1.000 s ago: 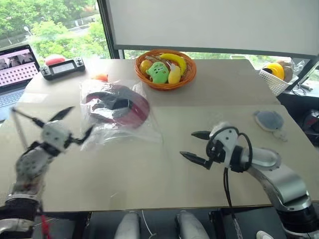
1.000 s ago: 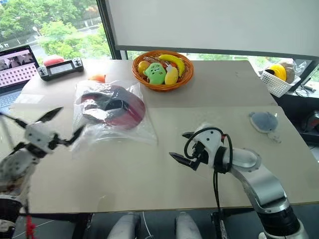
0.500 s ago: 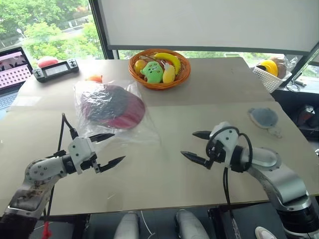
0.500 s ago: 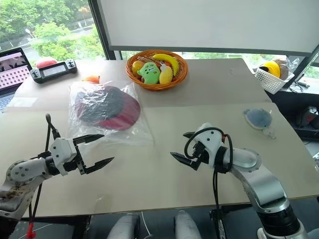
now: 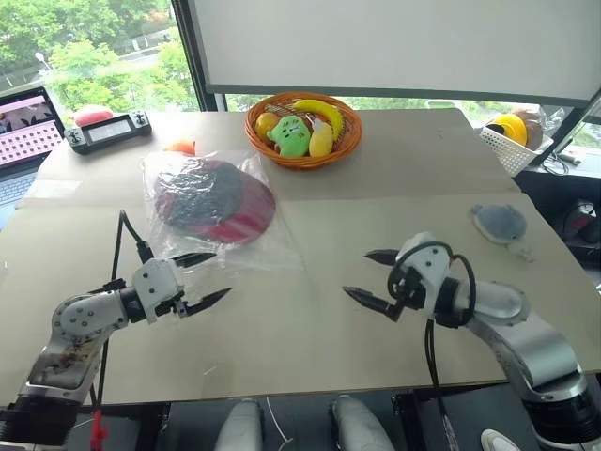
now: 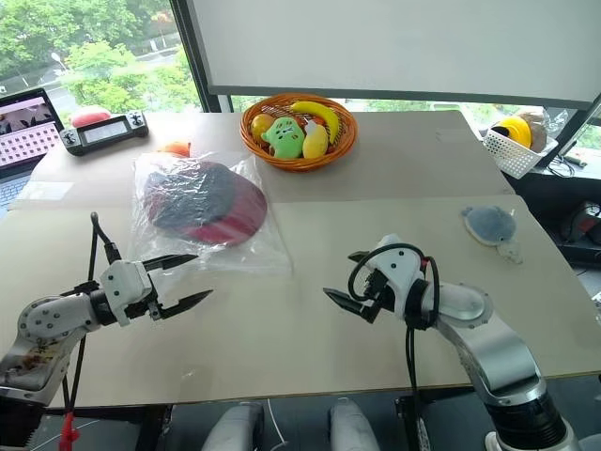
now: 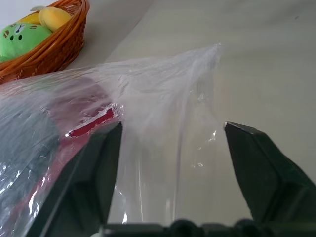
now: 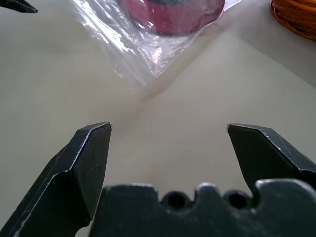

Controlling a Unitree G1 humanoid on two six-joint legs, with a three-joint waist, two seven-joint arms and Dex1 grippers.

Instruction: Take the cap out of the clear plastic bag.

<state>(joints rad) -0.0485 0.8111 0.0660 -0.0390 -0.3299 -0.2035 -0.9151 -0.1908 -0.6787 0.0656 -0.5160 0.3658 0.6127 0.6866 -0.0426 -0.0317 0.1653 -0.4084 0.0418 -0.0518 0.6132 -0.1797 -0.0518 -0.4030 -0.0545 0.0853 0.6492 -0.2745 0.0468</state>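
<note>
Left gripper (image 5: 201,278) jaws released, straddling bag (image 5: 246,246) edge; right gripper (image 5: 373,279) released. Thin film risking slipping, dragging cap (image 5: 214,197).

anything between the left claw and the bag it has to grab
Nothing visible does. The left claw is open right at the near edge of the clear plastic bag, bare table around it. The cap lies inside the bag, farther back.

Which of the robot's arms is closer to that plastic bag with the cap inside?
Left. The left end effector sits at the plastic bag's near edge; the right end effector hangs well off to its right.
</note>
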